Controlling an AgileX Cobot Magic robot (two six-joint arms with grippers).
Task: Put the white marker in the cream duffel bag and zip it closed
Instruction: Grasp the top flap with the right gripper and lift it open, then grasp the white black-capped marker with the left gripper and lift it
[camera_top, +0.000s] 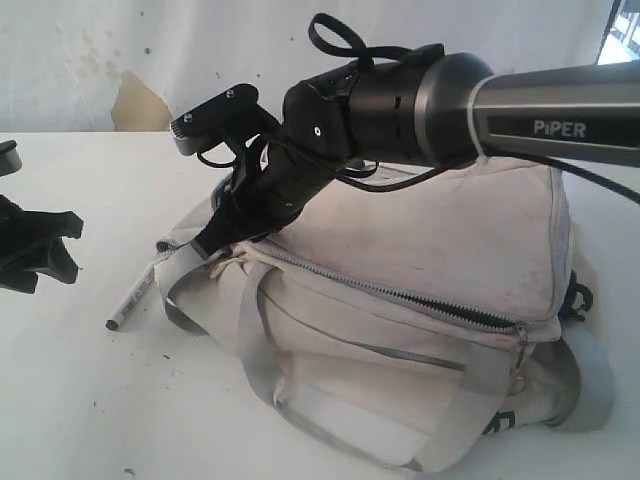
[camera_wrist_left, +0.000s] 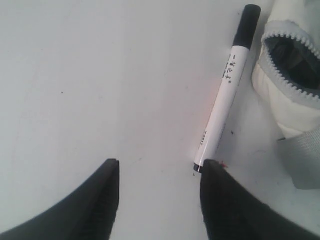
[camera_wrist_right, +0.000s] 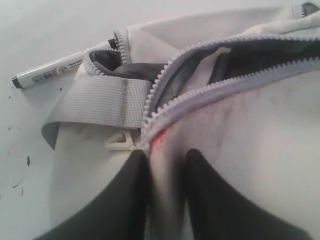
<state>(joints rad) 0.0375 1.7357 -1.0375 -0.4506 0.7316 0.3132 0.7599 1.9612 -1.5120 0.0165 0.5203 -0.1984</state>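
Note:
The white marker (camera_top: 133, 298) lies flat on the table just left of the cream duffel bag (camera_top: 440, 250), black cap toward the bag's end. My left gripper (camera_wrist_left: 160, 167) hovers open over bare table, its fingertips to the left of the tail end of the marker (camera_wrist_left: 225, 100). The right gripper (camera_wrist_right: 167, 155) sits on the bag's (camera_wrist_right: 250, 130) left end, its jaws pinching a fold of cream fabric just below the zipper edge. The main zipper (camera_wrist_right: 200, 60) gapes open there, showing dark grey lining. From outside, the right gripper (camera_top: 215, 235) presses down at that same corner.
A grey webbing strap (camera_wrist_right: 100, 102) and a white clip (camera_wrist_right: 120, 141) hang at the bag's end beside my right fingers. The right arm (camera_top: 450, 105) stretches over the bag from the right. The white table (camera_top: 90, 400) carries small dark specks.

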